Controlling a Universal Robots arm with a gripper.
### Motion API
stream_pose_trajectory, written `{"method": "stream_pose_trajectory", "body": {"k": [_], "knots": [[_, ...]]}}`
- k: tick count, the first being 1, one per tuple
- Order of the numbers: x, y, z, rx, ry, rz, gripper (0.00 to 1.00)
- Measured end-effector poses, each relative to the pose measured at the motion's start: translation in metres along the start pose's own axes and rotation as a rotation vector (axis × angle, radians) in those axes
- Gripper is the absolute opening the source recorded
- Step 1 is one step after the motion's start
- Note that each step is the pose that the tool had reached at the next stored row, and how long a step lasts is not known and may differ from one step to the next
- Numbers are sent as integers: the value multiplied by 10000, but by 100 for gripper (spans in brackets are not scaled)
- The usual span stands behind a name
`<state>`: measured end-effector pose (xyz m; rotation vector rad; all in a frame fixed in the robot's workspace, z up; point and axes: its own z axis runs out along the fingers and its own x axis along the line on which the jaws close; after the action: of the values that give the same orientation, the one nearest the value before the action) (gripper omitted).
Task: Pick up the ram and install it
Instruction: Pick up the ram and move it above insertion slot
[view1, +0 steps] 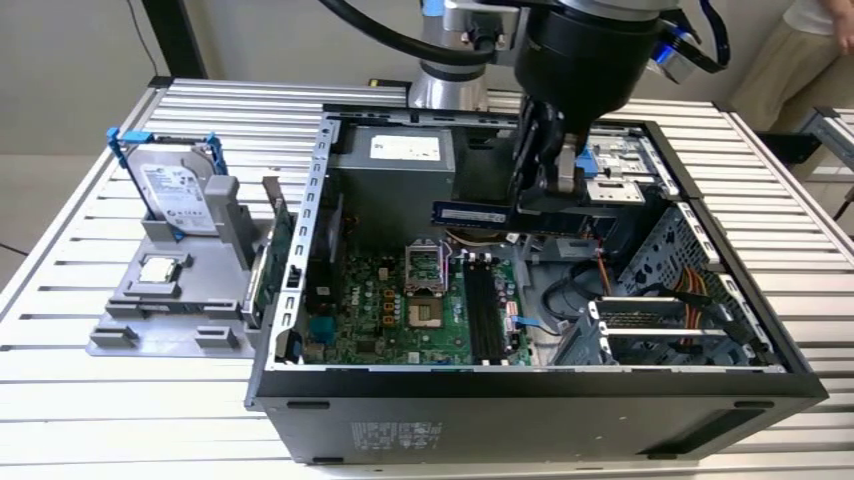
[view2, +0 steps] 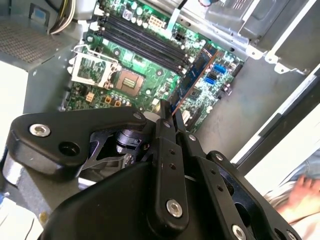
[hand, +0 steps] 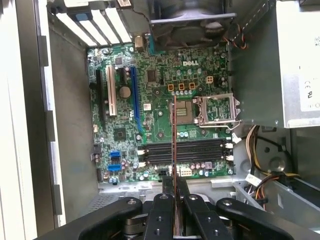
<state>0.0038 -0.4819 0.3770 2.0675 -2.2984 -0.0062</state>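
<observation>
A slatted metal tabletop (view1: 120, 420) carries an open computer case (view1: 534, 425), lying on its side with its dark near wall toward the exterior view. Just inside that wall lies the green motherboard (view1: 387, 310). On it, a bank of black memory slots (view1: 481, 315) stands bare, and the CPU socket (view1: 424, 300) beside them has its metal frame flipped up. A drive cage (view1: 667, 320) fills the case's corner on the exterior view's right.

Further in, above the motherboard's far part, hangs the ram (view1: 467, 213). It is a thin blue stick held level and clear of the board, seated in no slot. The pincer (view1: 531, 212) is clamped near the middle of it, and the stick juts from there toward the exterior view's left and right.

In the first wrist view the black fingers (hand: 162, 205) press on both faces of the ram (hand: 174, 130), seen edge-on. Its length runs across the slots (hand: 195, 150) rather than along them. The second wrist view shows the pincer (view2: 169, 112) with the ram (view2: 197, 75) reaching out over the motherboard (view2: 150, 75).

Behind the ram, a grey power supply (view1: 400, 160) sits against the case's far wall.

Outside the case, on the exterior view's left, a grey holder (view1: 160, 310) touches the case wall. It bears a small square CPU chip (view1: 158, 268) and, behind that, an upright hard drive (view1: 180, 195) in a blue bracket. Beyond the case's far corner, at the exterior view's right, a person (view1: 801, 60) stands.
</observation>
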Motion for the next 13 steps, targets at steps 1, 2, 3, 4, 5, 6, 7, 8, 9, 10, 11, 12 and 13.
{"method": "stream_pose_trajectory", "body": {"k": [1, 2, 3, 4, 5, 6, 7, 8, 9, 10, 11, 12, 13], "knots": [[-2, -14, 0, 0, -1, 0, 0], [-4, -31, -1, 0, -1, 0, 0], [-6, -48, -1, 0, -1, 0, 0], [-9, -68, -2, 0, 0, 0, 0], [-10, -85, -3, 0, 0, 0, 0], [-12, -105, -3, 0, -1, 0, 0], [-14, -126, -4, 0, 0, -3, 0], [-16, -143, -5, 0, 2, -4, 0], [-18, -159, -4, 1, -2, -3, 0], [-19, -173, -6, 0, 1, -3, 0], [-21, -186, -6, 0, 0, -3, 0], [-22, -200, -6, 1, -1, -3, 0], [-24, -211, -7, 0, 1, -3, 0]]}}
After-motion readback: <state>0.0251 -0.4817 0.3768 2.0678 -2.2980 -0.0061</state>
